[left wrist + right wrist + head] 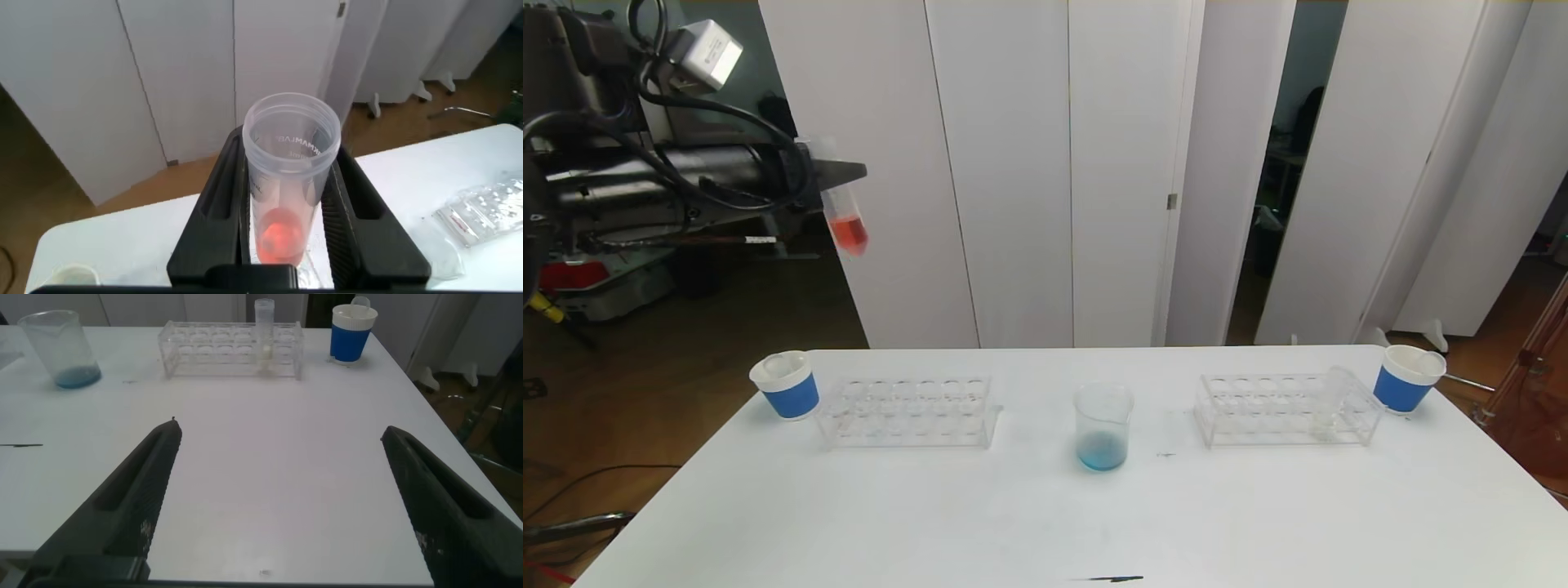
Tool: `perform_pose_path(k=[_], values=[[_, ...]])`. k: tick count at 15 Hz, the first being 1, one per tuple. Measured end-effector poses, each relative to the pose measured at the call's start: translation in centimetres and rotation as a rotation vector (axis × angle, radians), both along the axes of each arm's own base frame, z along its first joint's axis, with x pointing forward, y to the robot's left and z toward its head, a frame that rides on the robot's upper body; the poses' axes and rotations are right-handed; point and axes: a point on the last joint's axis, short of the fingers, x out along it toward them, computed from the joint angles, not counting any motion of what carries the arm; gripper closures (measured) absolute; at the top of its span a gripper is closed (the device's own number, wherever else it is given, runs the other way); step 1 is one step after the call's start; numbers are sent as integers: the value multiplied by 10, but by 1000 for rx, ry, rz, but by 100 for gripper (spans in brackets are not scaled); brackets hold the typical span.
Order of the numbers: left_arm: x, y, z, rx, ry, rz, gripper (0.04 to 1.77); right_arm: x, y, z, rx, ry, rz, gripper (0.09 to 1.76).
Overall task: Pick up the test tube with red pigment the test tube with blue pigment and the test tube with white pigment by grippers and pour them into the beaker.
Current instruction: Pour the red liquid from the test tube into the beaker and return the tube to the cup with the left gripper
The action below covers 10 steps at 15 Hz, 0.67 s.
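My left gripper [837, 178] is raised high above the table's far left and is shut on the test tube with red pigment [848, 224]. The tube hangs nearly upright, with red-orange liquid at its bottom. In the left wrist view the tube [290, 147] sits between the two black fingers [221, 196]. The beaker [1103, 429] stands at the table's middle with blue liquid at its bottom. The test tube with white pigment [1339, 398] stands in the right rack [1286, 411]. The blue-pigment tube is out of view. My right gripper [279, 431] is open and empty over the table's near right.
An empty clear rack [907, 412] stands left of the beaker. Blue paper cups stand at the far left [786, 384] and far right [1407, 377]. In the right wrist view the beaker [61, 349], rack [221, 351], white tube [264, 331] and cup [353, 333] show.
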Motion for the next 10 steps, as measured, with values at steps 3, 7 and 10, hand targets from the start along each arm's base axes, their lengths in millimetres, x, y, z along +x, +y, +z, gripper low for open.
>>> perform_pose_path(k=[3,7,10], values=[[-3,-14,8,2,-73,-152,123,0,0,0,0,0,0,10],[-5,-35,1,87,-105,-334,123,0,0,0,0,0,0,10],[-5,-59,-6,133,-189,-430,123,0,0,0,0,0,0,10]])
